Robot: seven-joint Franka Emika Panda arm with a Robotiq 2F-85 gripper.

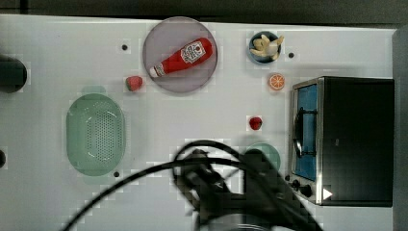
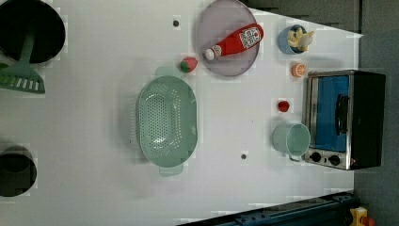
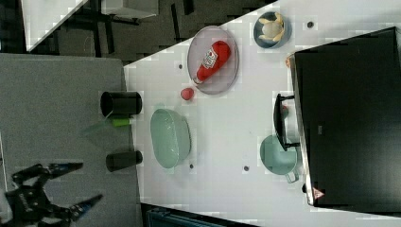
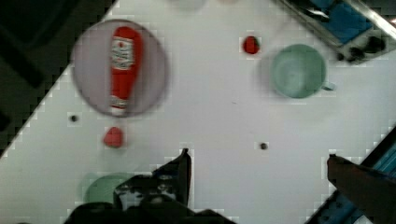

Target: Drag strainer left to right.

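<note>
The pale mint-green oblong strainer (image 1: 96,134) lies on the white table (image 1: 57,57) at the top view's left, and it is also seen in the left view (image 2: 166,121) and the right view (image 3: 170,138). A corner of the strainer (image 4: 103,186) peeks out beside one finger in the wrist view. My gripper (image 4: 258,156) hangs high above the table, open wide, with nothing between its fingers (image 4: 183,165). The arm (image 1: 211,187) covers the top view's lower middle, well to the right of the strainer. In the right view the open gripper (image 3: 85,183) appears at the lower left.
A teal cup (image 2: 291,139) stands beside the toaster oven (image 1: 351,139). A ketchup bottle (image 1: 183,57) lies on a grey plate. A strawberry (image 1: 134,83), a small red fruit (image 1: 255,123), an orange slice (image 1: 276,81) and a bowl of bananas (image 1: 264,46) dot the table.
</note>
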